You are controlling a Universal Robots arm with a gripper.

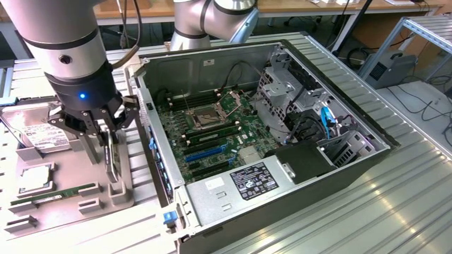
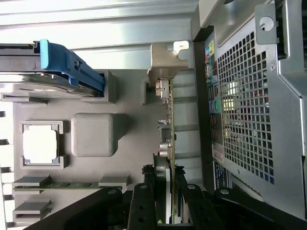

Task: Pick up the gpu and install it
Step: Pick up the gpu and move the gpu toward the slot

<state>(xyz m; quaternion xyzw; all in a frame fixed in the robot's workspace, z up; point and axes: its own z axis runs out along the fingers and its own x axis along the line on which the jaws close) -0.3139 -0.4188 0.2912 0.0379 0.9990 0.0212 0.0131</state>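
The gpu [image 1: 113, 161] hangs on edge in my gripper, just above its slot at the side of the grey parts tray [image 1: 71, 214] nearest the computer case. It is a green card with a black round fan. In the wrist view the gpu [image 2: 166, 120] runs edge-on, its silver bracket [image 2: 165, 60] at the far end. My gripper [image 1: 105, 157] reaches straight down over it. One black finger [image 2: 143, 203] sits on each side of the fan, pressed against the card, so the gripper [image 2: 165, 194] is shut on the gpu. The card has been lifted out of its tray slot.
The open computer case [image 1: 297, 174] lies close beside the tray, its motherboard [image 1: 211, 132] facing up and its perforated back panel [image 2: 249, 105] next to the gpu. The tray holds a hard drive [image 1: 39, 135], a CPU [image 1: 34, 180] and a RAM stick [image 1: 56, 194].
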